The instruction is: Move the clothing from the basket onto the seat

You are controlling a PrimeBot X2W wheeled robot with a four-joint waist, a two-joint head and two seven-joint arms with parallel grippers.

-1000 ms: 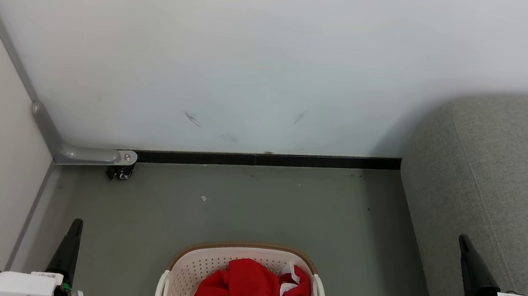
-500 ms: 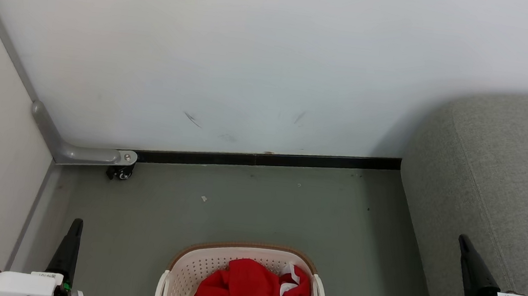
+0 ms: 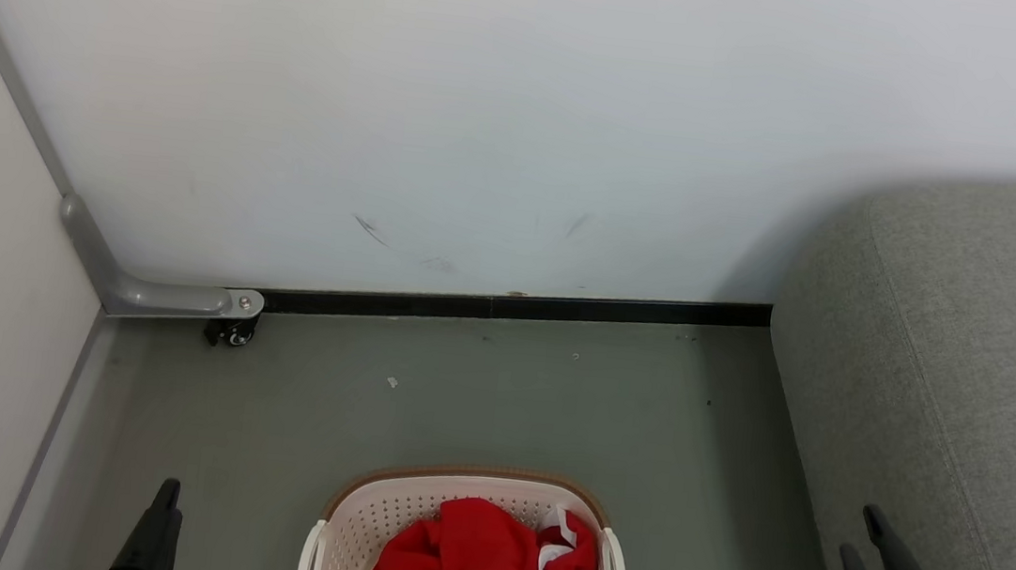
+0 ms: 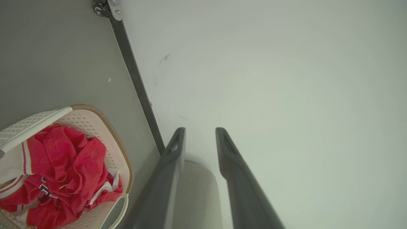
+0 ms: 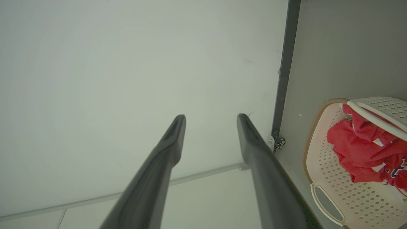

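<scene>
Red clothing (image 3: 465, 559) with white trim lies crumpled inside a cream plastic basket (image 3: 370, 521). The basket stands on a grey-green floor (image 3: 477, 395) at the bottom middle of the head view. It has rows of small holes and a brown rim. From the wrist cameras, navy and white lettering shows on one fold of the red fabric.

A large grey woven seat (image 3: 982, 354) with a stitched seam takes up the right side. A strip of floor separates it from the basket. Behind everything rises a pale wall (image 3: 488, 113) with a black skirting strip (image 3: 515, 307) along its foot. On the left, a grey metal bar (image 3: 148, 294) bends down to the floor and ends beside a small black caster (image 3: 231, 332).

The left gripper (image 4: 199, 132) sits low, to the left of the basket and apart from it. Its two dark fingers stand slightly parted with nothing between them, pointing towards the wall. The right gripper (image 5: 211, 117) sits low on the right, in front of the seat's near edge. Its fingers are spread wider and are also empty. Neither gripper touches the clothing or the basket.
</scene>
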